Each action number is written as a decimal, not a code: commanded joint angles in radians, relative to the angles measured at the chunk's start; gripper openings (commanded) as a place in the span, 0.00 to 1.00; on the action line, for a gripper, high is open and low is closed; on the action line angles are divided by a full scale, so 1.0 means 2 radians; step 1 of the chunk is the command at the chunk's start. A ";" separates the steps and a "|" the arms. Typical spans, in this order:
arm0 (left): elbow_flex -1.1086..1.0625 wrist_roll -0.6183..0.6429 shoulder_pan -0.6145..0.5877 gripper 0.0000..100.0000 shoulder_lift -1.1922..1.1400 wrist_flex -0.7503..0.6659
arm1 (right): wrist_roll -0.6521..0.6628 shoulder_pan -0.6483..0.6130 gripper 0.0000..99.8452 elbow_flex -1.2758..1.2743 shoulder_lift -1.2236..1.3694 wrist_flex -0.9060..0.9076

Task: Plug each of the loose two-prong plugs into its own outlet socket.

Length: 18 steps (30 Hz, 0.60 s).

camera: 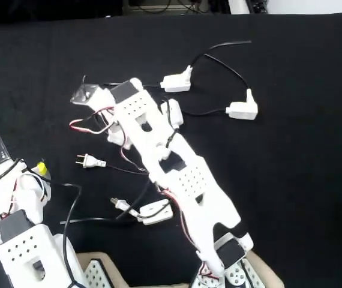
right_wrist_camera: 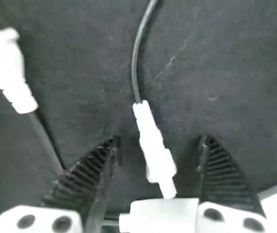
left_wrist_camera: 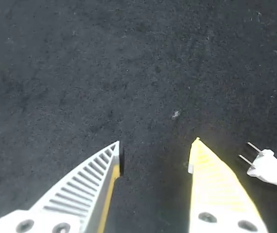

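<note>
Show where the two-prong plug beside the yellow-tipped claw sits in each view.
High view: the plug lies left of centre, prongs pointing left, right of the left claw.
Left wrist view: the plug beside the claw's yellow fingertip.
Right wrist view: cannot match it to anything there.
Shared landmark: that yellow fingertip.

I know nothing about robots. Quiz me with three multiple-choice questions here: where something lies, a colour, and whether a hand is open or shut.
1. Where is the two-prong plug near the left hand?
A between its fingers
B on the table beside it
C in a socket

2. What colour is the table?
A black
B white
C green

3. The right hand is:
A shut
B open
C holding a cup

Answers:
1. B, the plug lies outside the yellow finger.
2. A, the table is black all over.
3. B, its fingers stand apart with a white plug between them.
</note>
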<state>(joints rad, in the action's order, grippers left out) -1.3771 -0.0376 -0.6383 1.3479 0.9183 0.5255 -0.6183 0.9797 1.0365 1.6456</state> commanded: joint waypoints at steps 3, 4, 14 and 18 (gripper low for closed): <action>0.019 -0.001 0.019 0.24 0.001 -0.011 | 0.004 0.010 0.26 0.044 0.016 -0.004; 0.019 -0.002 0.023 0.24 0.001 -0.011 | 0.004 0.012 0.26 0.052 0.022 -0.003; 0.014 -0.002 0.026 0.24 0.001 -0.011 | 0.006 0.022 0.07 0.101 0.064 0.002; 0.014 -0.002 0.026 0.24 0.001 -0.011 | 0.005 0.015 0.02 0.133 0.063 0.037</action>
<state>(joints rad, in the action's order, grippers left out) -1.3771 -0.0376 -0.5999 1.3479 0.9183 0.5255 -0.5723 1.1792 1.1653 1.6625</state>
